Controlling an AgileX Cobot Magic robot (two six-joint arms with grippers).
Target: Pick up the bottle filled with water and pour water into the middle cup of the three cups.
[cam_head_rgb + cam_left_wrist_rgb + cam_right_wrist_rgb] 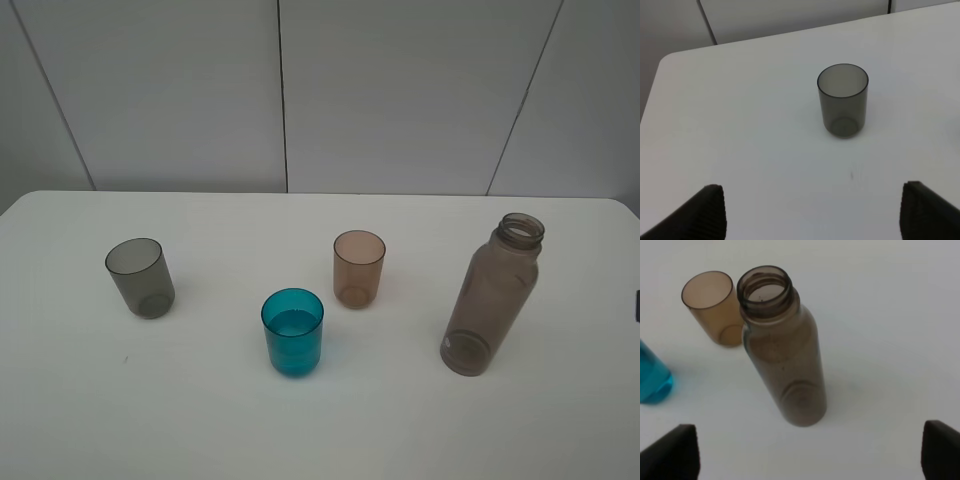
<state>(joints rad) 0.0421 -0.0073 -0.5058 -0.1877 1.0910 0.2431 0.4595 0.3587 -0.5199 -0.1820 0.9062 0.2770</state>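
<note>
The bottle (782, 350) stood upright, untouched, on the worktop (400, 420); both end effectors, right (810, 452) and left (812, 212), hovered spread, poised for grasping.

My bottle (491, 300) looks like smooth, translucent smoky-brown plastic, ridged at its threaded neck. Left of it, the middle cup (293, 332) is glossy teal plastic; the pink cup (359, 268) and grey cup (140, 277) look alike. The table (80, 420) is smooth matt white. My fingertips (671, 456) seem ribbed black rubber, perhaps.
</note>
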